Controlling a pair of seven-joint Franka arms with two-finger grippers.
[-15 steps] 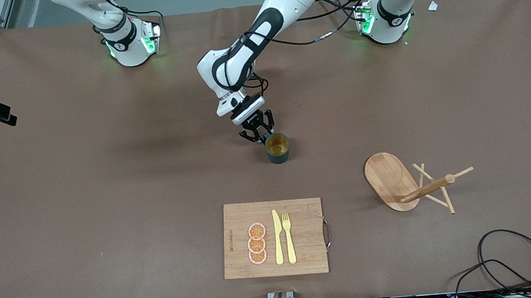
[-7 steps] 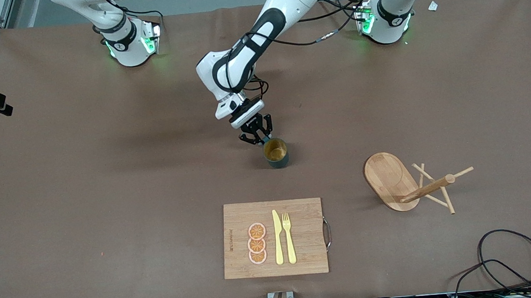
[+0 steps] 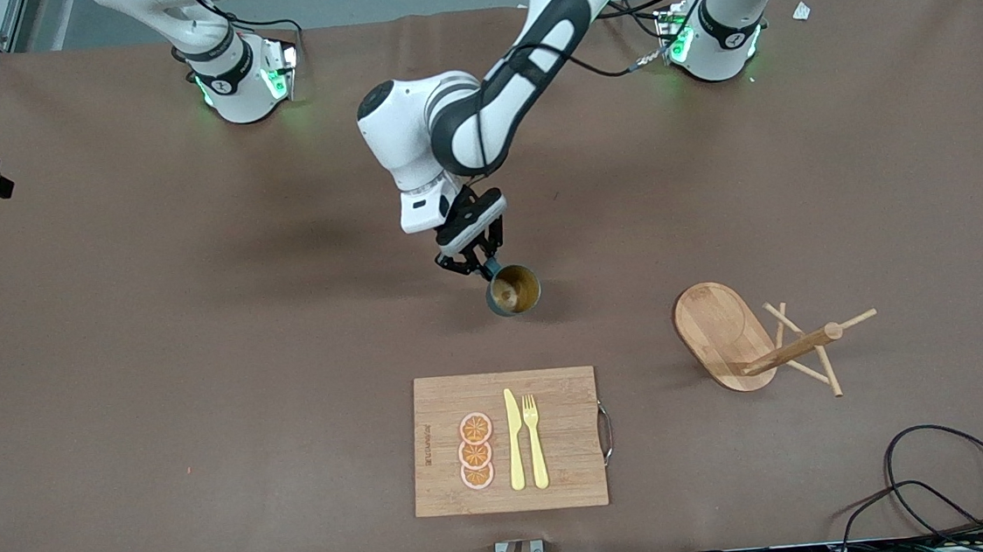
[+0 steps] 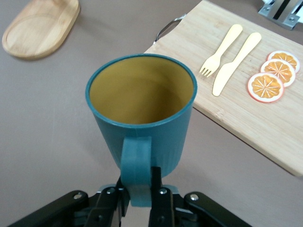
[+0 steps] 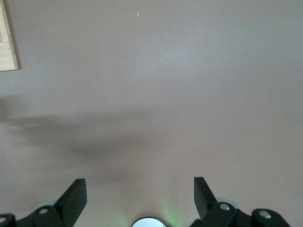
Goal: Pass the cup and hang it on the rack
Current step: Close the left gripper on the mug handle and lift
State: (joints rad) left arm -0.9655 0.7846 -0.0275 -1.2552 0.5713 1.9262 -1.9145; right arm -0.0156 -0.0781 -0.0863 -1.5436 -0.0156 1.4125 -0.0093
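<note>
The dark teal cup [image 3: 512, 290] with a yellowish-brown inside hangs tilted just above the middle of the table. My left gripper [image 3: 482, 264] is shut on its loop handle. In the left wrist view the handle [image 4: 136, 161] sits pinched between the black fingers of the left gripper [image 4: 139, 182], with the cup's mouth [image 4: 142, 94] facing the camera. The wooden rack [image 3: 760, 338] lies toward the left arm's end, nearer the front camera than the cup. Its oval base [image 4: 40, 26] also shows in the left wrist view. My right gripper [image 5: 139, 187] is open and empty over bare table.
A bamboo cutting board [image 3: 505, 442] with orange slices [image 3: 475, 451], a yellow knife [image 3: 514, 441] and a fork [image 3: 535, 439] lies near the front edge, nearer the camera than the cup. Black cables [image 3: 955, 485] lie at the front corner of the left arm's end.
The left gripper closed on the cup's handle and lifted it off the table, tilting it. The left arm's wrist turned. The rack and board have not moved.
</note>
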